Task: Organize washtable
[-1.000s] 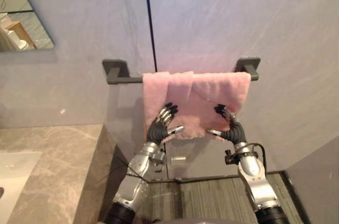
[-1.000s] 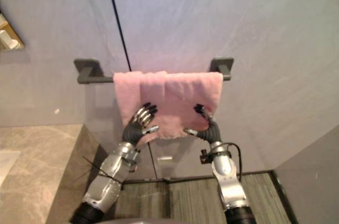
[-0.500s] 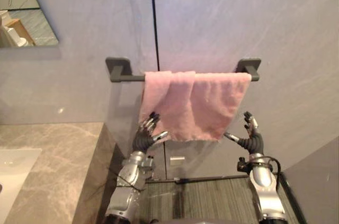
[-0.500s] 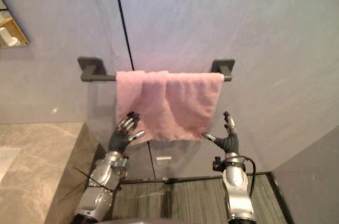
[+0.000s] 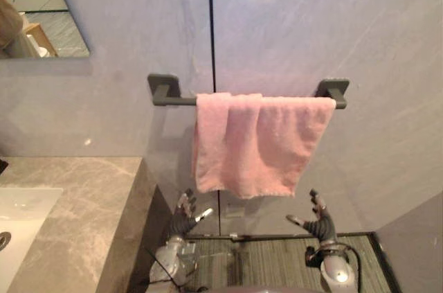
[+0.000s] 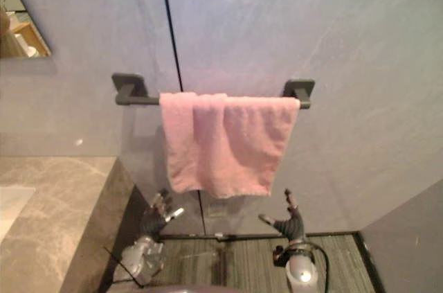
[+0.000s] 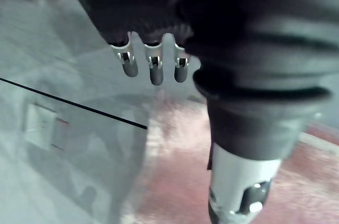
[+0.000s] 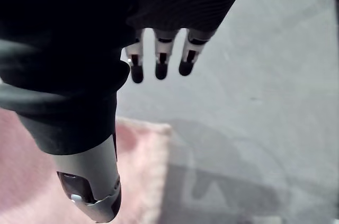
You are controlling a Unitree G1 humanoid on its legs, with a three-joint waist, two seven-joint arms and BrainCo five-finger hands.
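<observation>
Hanging over the dark bar [image 5: 176, 101] on the grey wall, the pink towel [image 5: 259, 144] sits toward the bar's right end, with its left part doubled into a fold. The left hand [image 5: 185, 214] hovers below the towel's left corner and the right hand [image 5: 318, 221] below its right corner. Both are clear of the cloth, fingers [image 7: 152, 68] spread loose and holding nothing; the right hand's fingers [image 8: 159, 62] look just as slack in its wrist view.

I'd say the hanging is done and the job now is getting clear cleanly. The hands should drop straight down, away from the hem, so no fingertip snags the cloth and drags it off. That fold could take smoothing first.

By my count: one towel, one bar, two hands, one marble counter [image 5: 76, 203] at the left, one white sink [image 5: 21, 210] set in it, and one mirror [image 5: 41, 9].
</observation>
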